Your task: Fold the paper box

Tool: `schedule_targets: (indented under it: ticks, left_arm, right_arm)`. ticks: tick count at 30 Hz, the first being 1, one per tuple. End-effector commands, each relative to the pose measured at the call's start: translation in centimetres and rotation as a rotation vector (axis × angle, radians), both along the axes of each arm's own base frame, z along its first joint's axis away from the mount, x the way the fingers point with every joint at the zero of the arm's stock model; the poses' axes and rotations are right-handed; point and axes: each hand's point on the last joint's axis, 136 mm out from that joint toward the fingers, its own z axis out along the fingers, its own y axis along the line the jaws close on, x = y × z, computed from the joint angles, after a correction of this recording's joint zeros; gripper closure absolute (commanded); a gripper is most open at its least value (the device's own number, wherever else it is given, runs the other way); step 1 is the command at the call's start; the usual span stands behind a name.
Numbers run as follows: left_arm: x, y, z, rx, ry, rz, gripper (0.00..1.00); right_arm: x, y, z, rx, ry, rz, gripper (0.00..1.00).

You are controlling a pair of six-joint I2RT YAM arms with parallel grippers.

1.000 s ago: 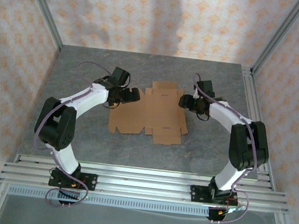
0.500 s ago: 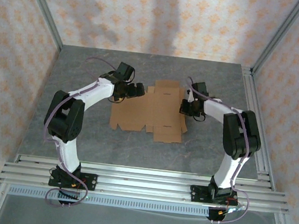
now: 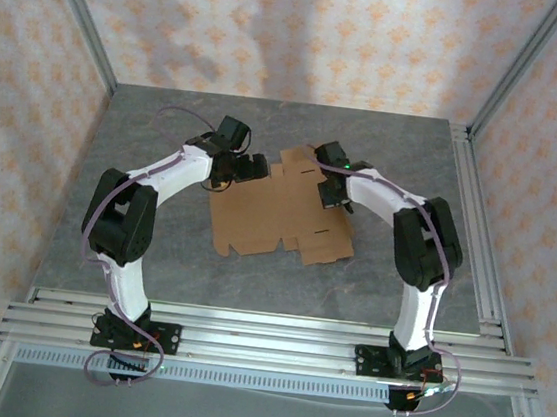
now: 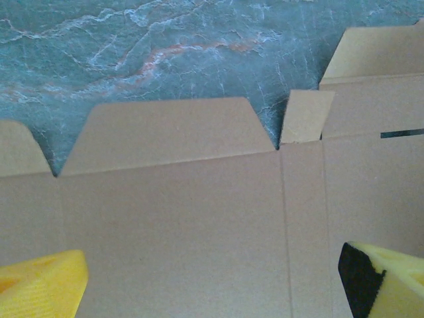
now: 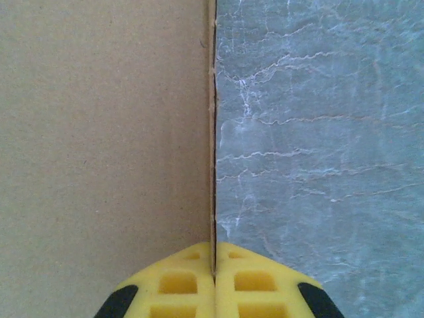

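The paper box (image 3: pixel 276 211) lies as a flat, notched tan cardboard sheet in the middle of the grey table (image 3: pixel 152 255). My left gripper (image 3: pixel 253 168) hovers over its left rear part, open wide. In the left wrist view the yellow fingertips (image 4: pixel 41 285) stand far apart above the creased sheet (image 4: pixel 172 218), with nothing between them. My right gripper (image 3: pixel 329 190) is at the sheet's right rear part. In the right wrist view its jaws (image 5: pixel 213 268) are shut on a thin cardboard edge (image 5: pixel 212 132), with the brown face (image 5: pixel 99 132) on the left.
Aluminium rails run along the table's right side (image 3: pixel 473 221) and across the near edge (image 3: pixel 264 338). Patterned walls (image 3: pixel 299 30) close in the back and both sides. Bare table surface (image 5: pixel 318 132) lies right of the pinched edge.
The right gripper has swung left onto the sheet's right rear part and shut on its edge. The sheet has turned slightly. The left arm moved back earlier and has held since.
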Motion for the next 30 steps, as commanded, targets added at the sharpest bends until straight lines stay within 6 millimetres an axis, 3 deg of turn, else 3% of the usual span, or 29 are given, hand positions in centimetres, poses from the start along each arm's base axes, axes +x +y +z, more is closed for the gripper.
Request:
schedule_targets:
  ticks: [1, 7, 21, 30]
  left_arm:
    - [-0.4, 0.4, 1.6, 0.015, -0.035, 0.019, 0.02]
    - [0.3, -0.3, 1.7, 0.048, -0.048, -0.132, 0.08]
    - [3.3, -5.7, -1.0, -0.038, 0.025, -0.512, 0.23]
    - [5.2, -5.6, -3.7, -0.035, 0.051, -0.513, 0.21]
  right_arm:
    - [-0.1, -2.2, 0.6, -0.195, -0.016, 0.03, 1.0]
    - [0.2, 0.4, 0.5, 0.026, -0.079, 0.178, 1.0]
    - [1.4, 1.5, 0.8, 0.183, -0.073, 0.182, 1.0]
    - [0.6, 2.1, 0.9, 0.272, -0.057, 0.18, 1.0]
